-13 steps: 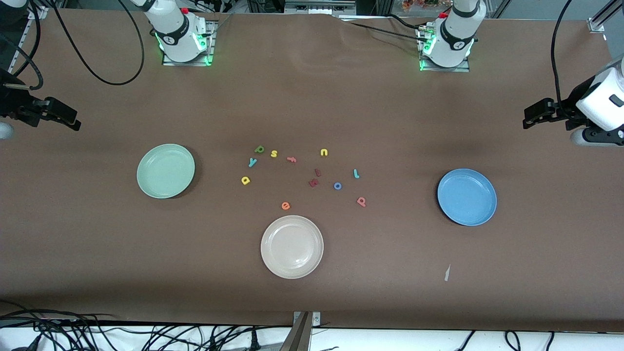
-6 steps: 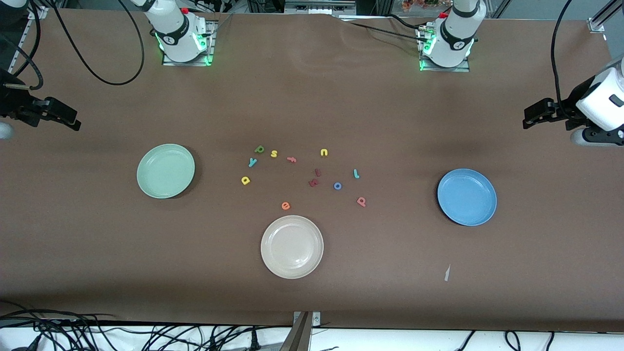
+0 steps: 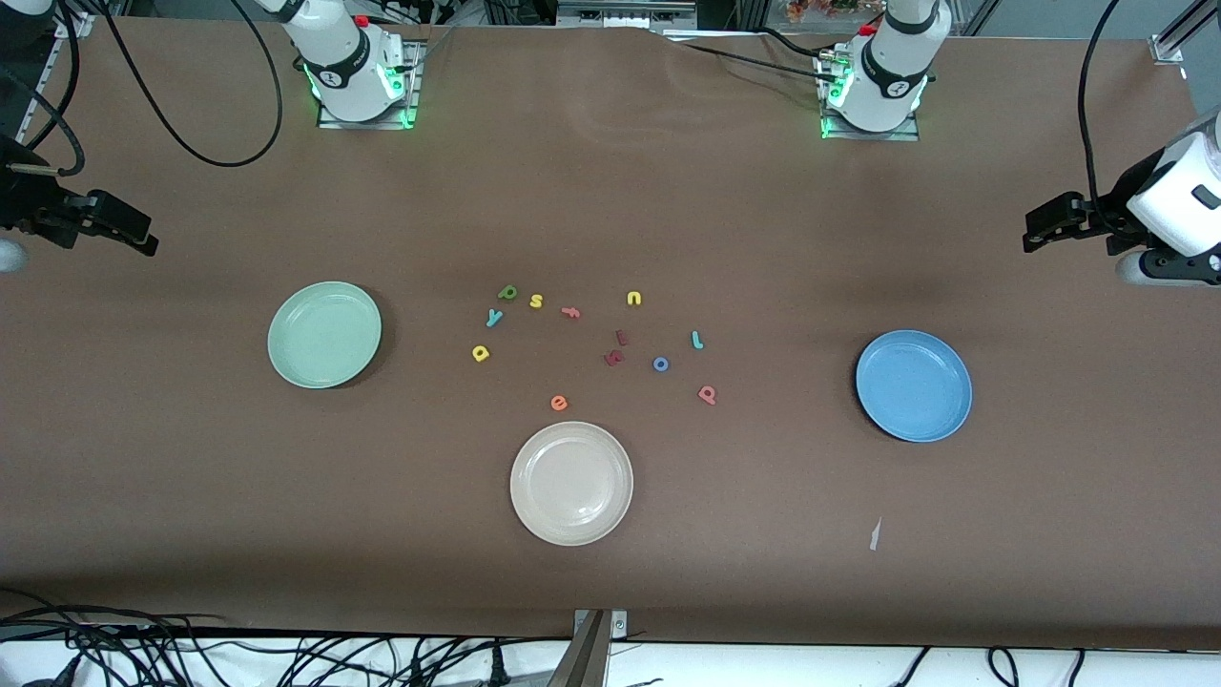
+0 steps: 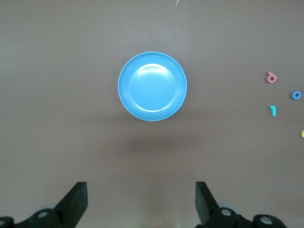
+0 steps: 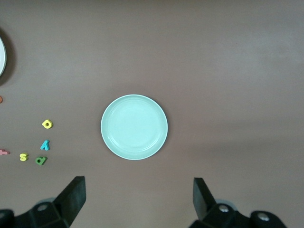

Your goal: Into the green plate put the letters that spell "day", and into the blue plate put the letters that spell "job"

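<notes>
The green plate (image 3: pixel 324 334) lies toward the right arm's end and the blue plate (image 3: pixel 914 385) toward the left arm's end. Between them lie the dark green d (image 3: pixel 507 292), teal y (image 3: pixel 494 318) and yellow a (image 3: pixel 480 353), and nearer the blue plate the teal j (image 3: pixel 697 340), blue o (image 3: pixel 660 364) and salmon-pink b (image 3: pixel 707 394). My right gripper (image 5: pixel 138 181) hangs open and empty high over the table beside the green plate (image 5: pixel 134 127). High beside the blue plate (image 4: pixel 152 86), my left gripper (image 4: pixel 141 186) is open and empty too.
A cream-white plate (image 3: pixel 571 483) sits nearer the front camera than the letters. Other letters lie among them: yellow s (image 3: pixel 536 301), yellow u (image 3: pixel 634 299), a salmon f (image 3: pixel 570 311), an orange e (image 3: pixel 559 403) and two dark red ones (image 3: pixel 616 348). A paper scrap (image 3: pixel 875 534) lies near the front edge.
</notes>
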